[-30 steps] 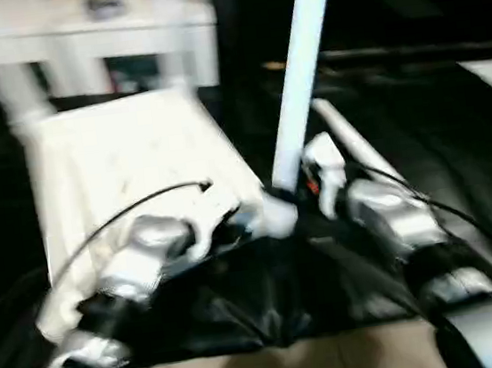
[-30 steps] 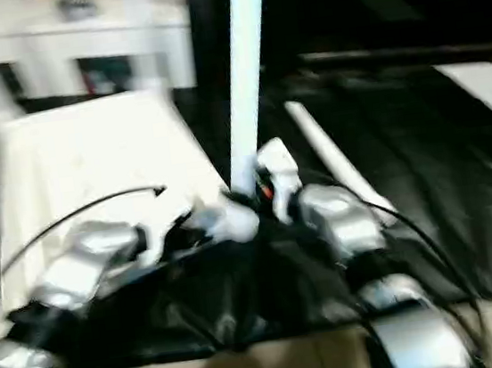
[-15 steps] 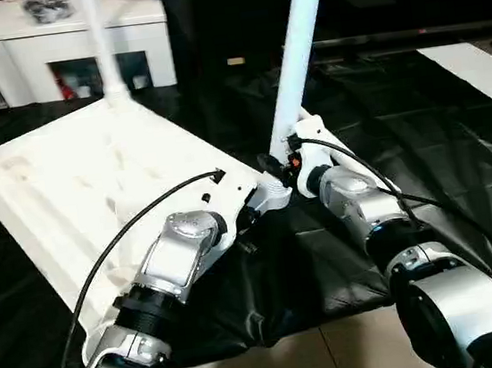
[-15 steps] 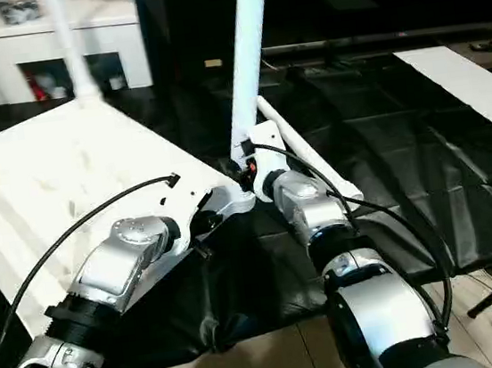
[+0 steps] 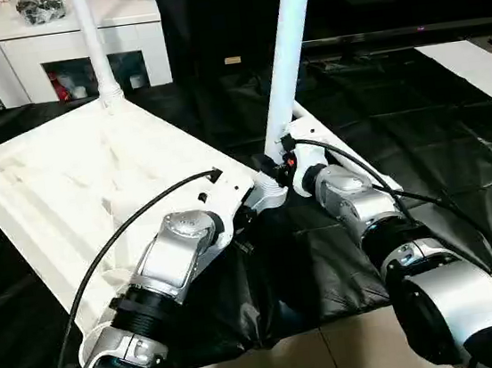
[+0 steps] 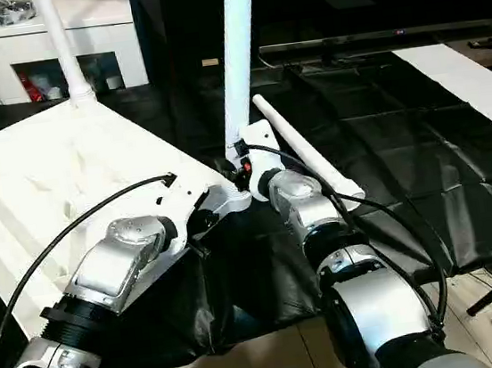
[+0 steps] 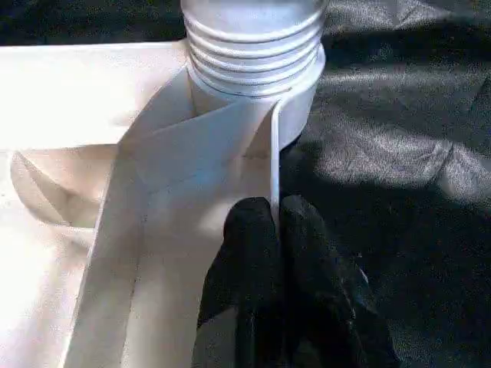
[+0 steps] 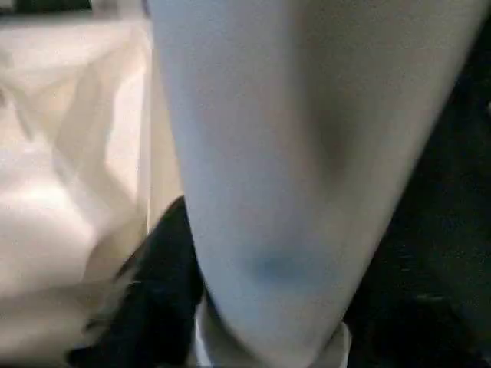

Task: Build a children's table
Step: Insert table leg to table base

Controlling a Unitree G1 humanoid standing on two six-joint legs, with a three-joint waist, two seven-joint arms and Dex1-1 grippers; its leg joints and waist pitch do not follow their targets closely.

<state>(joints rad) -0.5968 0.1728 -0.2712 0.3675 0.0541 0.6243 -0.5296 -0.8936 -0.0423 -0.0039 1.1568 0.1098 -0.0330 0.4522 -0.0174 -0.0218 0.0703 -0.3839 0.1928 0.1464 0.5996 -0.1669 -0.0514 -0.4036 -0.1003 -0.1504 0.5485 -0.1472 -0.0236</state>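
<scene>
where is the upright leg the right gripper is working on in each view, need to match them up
Left eye view: the upright leg rises from centre to the top edge.
Right eye view: same leg, slightly left of centre.
Left wrist view: its ribbed base sits in the corner socket, top centre.
Right wrist view: its shaft looms close across the middle.
Shared landmark: the tabletop's near corner socket on the black cover.

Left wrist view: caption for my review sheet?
Shut black fingers pinch the white tabletop's rim beside a ribbed leg end.
</scene>
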